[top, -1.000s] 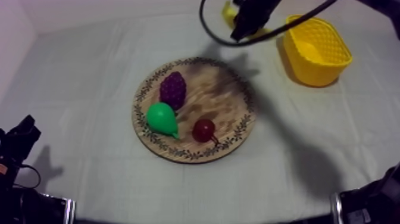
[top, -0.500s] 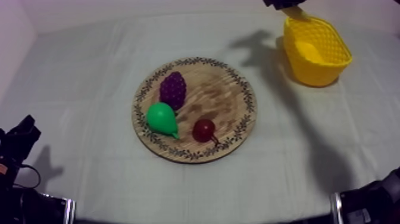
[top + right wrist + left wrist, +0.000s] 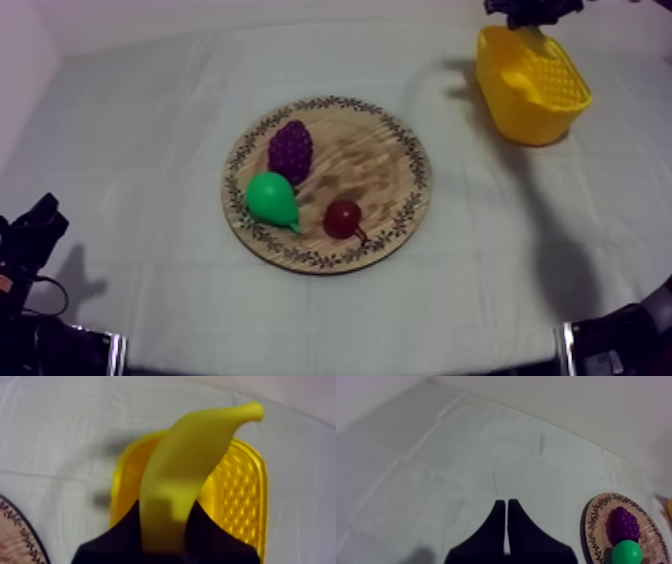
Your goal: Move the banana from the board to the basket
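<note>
Near left corner of the table (image 3: 150,130): the left gripper (image 3: 506,526) hangs over bare surface, its fingers pressed together in a narrow wedge with nothing held. It is well apart from the work and is the farther arm from the task's thing.

Middle of the table: the wooden board (image 3: 385,160) carries a bunch of grapes (image 3: 291,150), a pear (image 3: 272,198) and a small red fruit (image 3: 343,217). No banana lies on it.

Far right corner of the table: the yellow basket (image 3: 545,125) stands here, with the right gripper (image 3: 530,10) above its far rim. The jaws pinch the banana (image 3: 190,461) by one end. From the right wrist view, the fruit's long axis runs out from the fingers across the basket's opening, roughly along the basket's length at a slight slant, with the free tip curving out past the far rim.

Judgement: the carry looks all but done and release is the step in hand. The deciding relation is banana over opening. The held end and body sit above the basket, but the tip overhangs the rim. How high the fruit hangs over the rim cannot be told.
</note>
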